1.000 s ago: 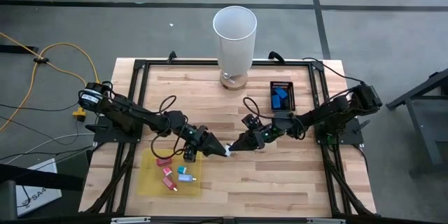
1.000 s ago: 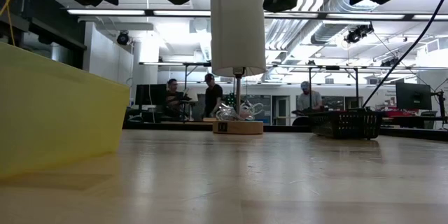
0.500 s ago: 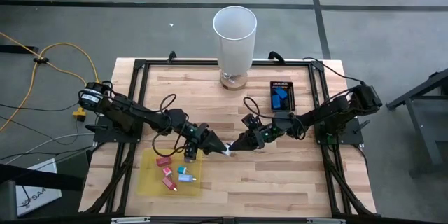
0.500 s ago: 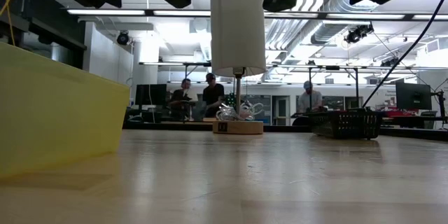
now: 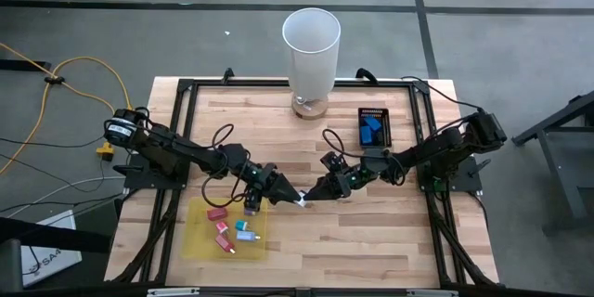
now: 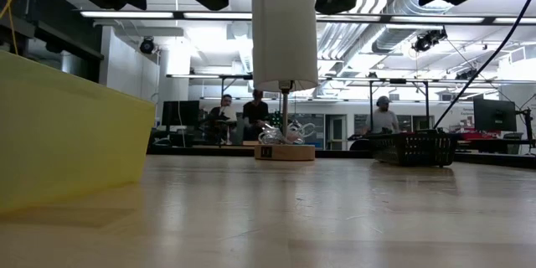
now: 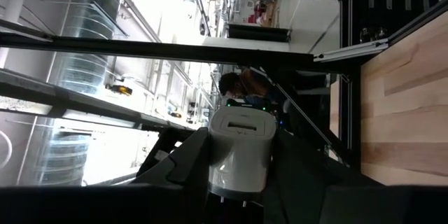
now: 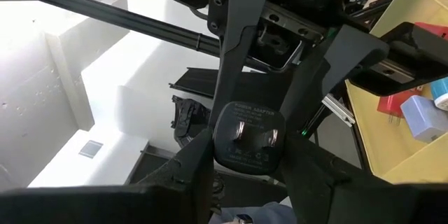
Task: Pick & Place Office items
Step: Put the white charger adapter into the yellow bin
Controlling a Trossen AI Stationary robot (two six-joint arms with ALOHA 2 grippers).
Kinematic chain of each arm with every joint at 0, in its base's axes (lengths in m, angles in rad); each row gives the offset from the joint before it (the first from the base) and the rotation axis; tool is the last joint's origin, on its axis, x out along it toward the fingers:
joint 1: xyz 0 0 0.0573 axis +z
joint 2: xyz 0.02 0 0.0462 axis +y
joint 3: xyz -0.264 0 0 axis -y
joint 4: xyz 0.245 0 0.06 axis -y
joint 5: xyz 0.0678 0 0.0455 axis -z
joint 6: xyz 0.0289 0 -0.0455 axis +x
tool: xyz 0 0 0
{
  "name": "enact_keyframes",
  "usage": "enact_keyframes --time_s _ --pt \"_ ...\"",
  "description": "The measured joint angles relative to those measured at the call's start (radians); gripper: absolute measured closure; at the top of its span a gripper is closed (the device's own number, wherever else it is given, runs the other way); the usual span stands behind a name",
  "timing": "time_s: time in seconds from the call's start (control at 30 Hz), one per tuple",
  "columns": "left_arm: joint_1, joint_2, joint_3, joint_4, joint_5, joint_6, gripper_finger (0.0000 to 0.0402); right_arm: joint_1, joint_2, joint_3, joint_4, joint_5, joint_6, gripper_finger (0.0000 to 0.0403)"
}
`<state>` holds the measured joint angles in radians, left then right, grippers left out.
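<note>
A small white power adapter (image 5: 303,201) hangs over the middle of the table between my two grippers, which meet tip to tip. My left gripper (image 5: 295,197) comes from the table's left and my right gripper (image 5: 314,192) from its right, and both are shut on the adapter. Its white body (image 7: 241,147) shows in the left wrist view. Its dark pronged face (image 8: 248,140) shows in the right wrist view. Several small red, pink and blue office items (image 5: 230,230) lie in a yellow bin (image 5: 200,241) near the front left. My left gripper pinches the adapter's white body (image 7: 210,157) between its two fingers, one on each side. It comes about level from the table's left. The adapter is clear of the table. My right gripper pinches the adapter at its dark pronged end (image 8: 217,147) between its two fingers (image 8: 315,171). It comes about level from the table's right, facing my left gripper. The prongs point back toward the right wrist. The adapter is lifted clear.
A tall white cylinder (image 5: 311,46) on a wooden foot stands at the table's far middle. A small black tray (image 5: 382,117) holding blue pieces sits at the far right. Bare wood lies in front of the grippers and to the right. People sit in the room beyond.
</note>
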<state>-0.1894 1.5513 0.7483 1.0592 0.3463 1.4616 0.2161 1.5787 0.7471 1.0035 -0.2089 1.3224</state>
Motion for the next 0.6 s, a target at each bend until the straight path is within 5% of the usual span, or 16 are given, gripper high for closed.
enact_keyframes --time_s 0.6 --pt "-0.001 0.000 0.000 0.000 0.006 -0.008 0.0275 -0.001 0.000 0.000 -0.003 0.002 -0.014 0.0238"
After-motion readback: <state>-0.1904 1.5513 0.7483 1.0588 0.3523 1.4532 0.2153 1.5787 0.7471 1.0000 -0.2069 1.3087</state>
